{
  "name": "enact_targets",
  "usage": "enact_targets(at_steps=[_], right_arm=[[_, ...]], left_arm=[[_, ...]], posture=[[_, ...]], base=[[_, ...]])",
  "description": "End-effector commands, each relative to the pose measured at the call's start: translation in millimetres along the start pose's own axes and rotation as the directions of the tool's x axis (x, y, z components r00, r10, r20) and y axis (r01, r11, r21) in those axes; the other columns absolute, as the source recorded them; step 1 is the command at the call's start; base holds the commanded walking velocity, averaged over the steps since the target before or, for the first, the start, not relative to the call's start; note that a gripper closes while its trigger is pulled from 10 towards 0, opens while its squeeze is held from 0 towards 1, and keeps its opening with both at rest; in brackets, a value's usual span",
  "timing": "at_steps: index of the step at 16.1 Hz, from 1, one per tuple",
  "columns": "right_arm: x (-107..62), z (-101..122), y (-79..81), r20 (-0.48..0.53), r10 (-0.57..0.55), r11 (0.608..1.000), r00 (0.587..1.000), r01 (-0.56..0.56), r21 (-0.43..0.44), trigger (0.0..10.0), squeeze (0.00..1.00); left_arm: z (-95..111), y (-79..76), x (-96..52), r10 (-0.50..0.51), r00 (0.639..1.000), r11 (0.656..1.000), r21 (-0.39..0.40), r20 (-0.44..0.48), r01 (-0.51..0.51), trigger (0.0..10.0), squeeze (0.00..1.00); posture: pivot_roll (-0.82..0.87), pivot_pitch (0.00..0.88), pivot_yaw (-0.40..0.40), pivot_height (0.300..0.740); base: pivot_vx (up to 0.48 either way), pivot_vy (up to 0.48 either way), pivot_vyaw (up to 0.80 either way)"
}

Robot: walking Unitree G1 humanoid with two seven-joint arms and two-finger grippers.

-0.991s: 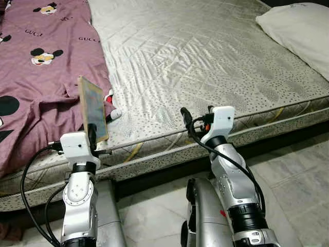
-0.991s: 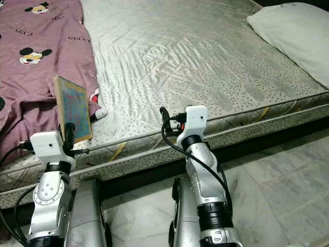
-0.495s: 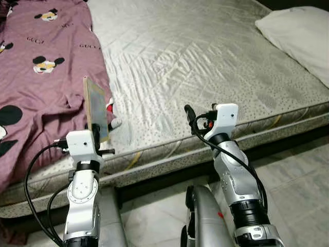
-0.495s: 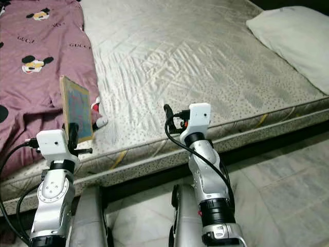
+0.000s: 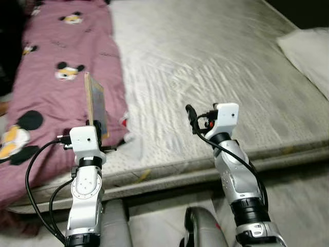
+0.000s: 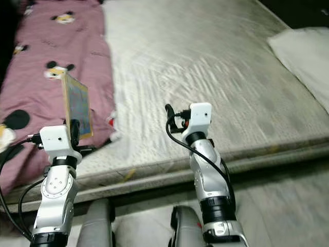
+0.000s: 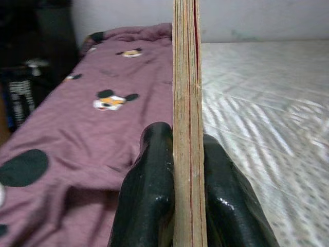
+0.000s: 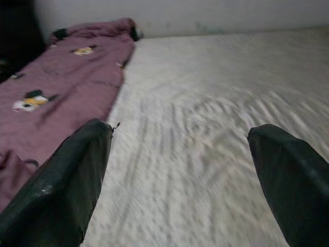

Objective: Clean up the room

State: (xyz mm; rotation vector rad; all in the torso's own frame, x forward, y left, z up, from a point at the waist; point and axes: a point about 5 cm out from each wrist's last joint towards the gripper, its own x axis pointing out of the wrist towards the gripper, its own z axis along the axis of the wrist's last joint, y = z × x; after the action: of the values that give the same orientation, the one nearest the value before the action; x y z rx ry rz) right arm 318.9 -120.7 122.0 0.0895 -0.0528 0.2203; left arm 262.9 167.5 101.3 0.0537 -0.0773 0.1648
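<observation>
My left gripper (image 7: 186, 154) is shut on a thin book (image 5: 95, 104) with a tan edge and a colourful cover, held upright over the near edge of the bed. In the left wrist view the book's edge (image 7: 187, 103) stands between the two black fingers (image 7: 149, 195). My right gripper (image 8: 180, 170) is open over the bare mattress (image 5: 205, 62), with nothing between its fingers (image 8: 67, 180). A purple blanket (image 5: 56, 82) with cartoon mouse prints lies along the left side of the bed, behind the book.
A white pillow (image 5: 308, 51) lies at the bed's far right. The mattress edge (image 5: 205, 164) runs across in front of both arms, with pale tiled floor (image 5: 303, 206) below it. A dark area borders the bed at the far left.
The camera has swung left and the view is blurred: the bed and pillow have shifted right in the picture. Both grippers have moved higher, and the book stays held.
</observation>
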Motion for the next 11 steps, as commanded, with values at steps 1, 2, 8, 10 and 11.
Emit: enact_targets(at_steps=[1, 2, 8, 10, 11], right_arm=[[0.6, -0.8, -2.9, -0.005, -0.015, 1.0, 1.0, 0.015, -0.006, 10.0, 0.0], [0.4, -3.4, -6.1, -0.022, -0.036, 0.999, 0.999, 0.036, -0.03, 10.0, 0.0], [-1.9, 0.7, -9.5, 0.02, -0.038, 0.997, 0.999, 0.039, -0.06, 10.0, 0.0], [-1.4, 0.2, -11.2, 0.016, -0.048, 0.997, 0.999, 0.049, -0.059, 10.0, 0.0], [-1.6, -0.9, -11.9, 0.012, -0.051, 0.997, 0.999, 0.052, -0.061, 10.0, 0.0]], left_arm=[[11.2, -2.6, 2.4, 0.009, 0.999, 1.0, 0.0, 0.044, -0.009, 10.0, 0.0], [10.5, -2.8, 2.5, 0.016, 0.999, 1.0, 0.002, 0.032, -0.016, 10.0, 0.0], [9.8, -5.5, 2.9, -0.013, 0.999, 1.0, -0.001, 0.03, 0.013, 10.0, 0.0], [9.8, -6.0, 2.8, -0.012, 1.0, 1.0, 0.001, 0.026, 0.012, 10.0, 0.0], [9.7, -5.9, 2.7, -0.007, 1.0, 1.0, 0.005, 0.025, 0.007, 10.0, 0.0]], posture=[[0.0, 0.018, -0.034, 0.698], [0.0, 0.023, -0.033, 0.698], [-0.01, 0.027, -0.029, 0.718], [-0.01, 0.027, -0.029, 0.738], [-0.01, 0.027, -0.03, 0.74]], base=[[0.0, 0.0, 0.0], [0.0, 0.0, 0.0], [0.0, 0.0, 0.0], [0.0, 0.0, 0.0], [0.0, 0.0, 0.0]])
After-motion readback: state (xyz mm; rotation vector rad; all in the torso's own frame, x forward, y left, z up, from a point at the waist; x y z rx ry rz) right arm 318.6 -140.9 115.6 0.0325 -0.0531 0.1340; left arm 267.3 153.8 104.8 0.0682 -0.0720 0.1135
